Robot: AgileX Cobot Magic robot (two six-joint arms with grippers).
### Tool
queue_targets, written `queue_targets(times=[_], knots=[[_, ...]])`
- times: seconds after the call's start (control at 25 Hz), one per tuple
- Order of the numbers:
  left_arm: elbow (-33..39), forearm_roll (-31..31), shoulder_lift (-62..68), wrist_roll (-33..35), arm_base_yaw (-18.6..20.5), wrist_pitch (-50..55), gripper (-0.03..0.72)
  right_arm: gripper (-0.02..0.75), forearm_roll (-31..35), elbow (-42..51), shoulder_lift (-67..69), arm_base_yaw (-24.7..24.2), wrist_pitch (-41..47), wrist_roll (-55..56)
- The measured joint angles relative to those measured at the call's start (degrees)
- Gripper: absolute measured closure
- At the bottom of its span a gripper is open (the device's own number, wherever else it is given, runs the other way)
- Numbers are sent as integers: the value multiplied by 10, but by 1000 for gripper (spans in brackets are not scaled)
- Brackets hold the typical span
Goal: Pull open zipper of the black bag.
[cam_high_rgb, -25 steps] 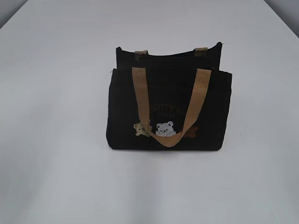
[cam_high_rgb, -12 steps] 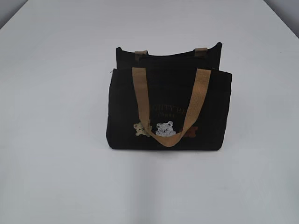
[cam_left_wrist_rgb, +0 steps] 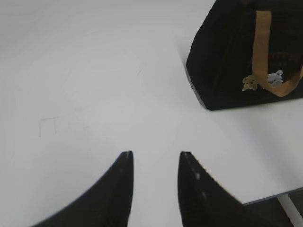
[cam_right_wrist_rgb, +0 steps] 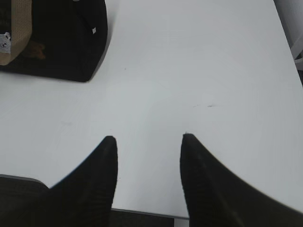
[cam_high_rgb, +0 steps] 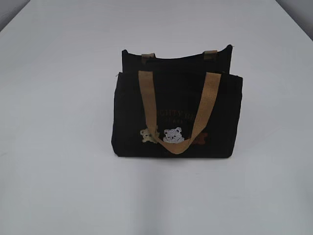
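The black bag (cam_high_rgb: 176, 115) is seen standing upright near the middle of the white table (cam_high_rgb: 58, 98) in the exterior view, its lettered face turned toward the near edge. A tan strap (cam_high_rgb: 178, 110) hangs down over that face in a loop, and its lowest part lies across the bear patches (cam_high_rgb: 172, 135) along the bottom. Two tan strap tabs (cam_high_rgb: 148, 57) are seen on the far top edge. The top of the bag is viewed at a shallow angle, so the zipper cannot be made out, and whether it is open or closed cannot be told.

Neither arm is seen in the exterior view. In the left wrist view the left gripper (cam_left_wrist_rgb: 155, 158) is held high over bare table, well apart from the bag (cam_left_wrist_rgb: 227, 61), which sits at the upper right of that view. Its two dark fingers (cam_left_wrist_rgb: 118, 189) are parted with table visible between them, and nothing is grasped.

In the right wrist view the right gripper (cam_right_wrist_rgb: 147, 142) is likewise poised above bare table near the near edge, with the bag (cam_right_wrist_rgb: 61, 38) at the upper left, well apart. Its fingers (cam_right_wrist_rgb: 208, 184) are spread somewhat wider than those of the left, and nothing is held between them. No contact with the bag is made by either gripper.
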Motion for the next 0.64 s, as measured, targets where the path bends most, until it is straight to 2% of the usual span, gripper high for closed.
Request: queue_targets(times=[0.12, 0.32, 0.4, 0.64], knots=[[0, 0, -3, 0, 15, 0, 442, 391, 1, 0, 0, 0, 0, 0], [0, 0, -6, 0, 139, 0, 442, 391, 2, 0, 0, -13, -2, 0], [0, 0, -6, 0, 152, 0, 442, 391, 1, 0, 0, -22, -2, 0], [0, 0, -6, 0, 153, 0, 442, 391, 2, 1, 0, -25, -4, 0]])
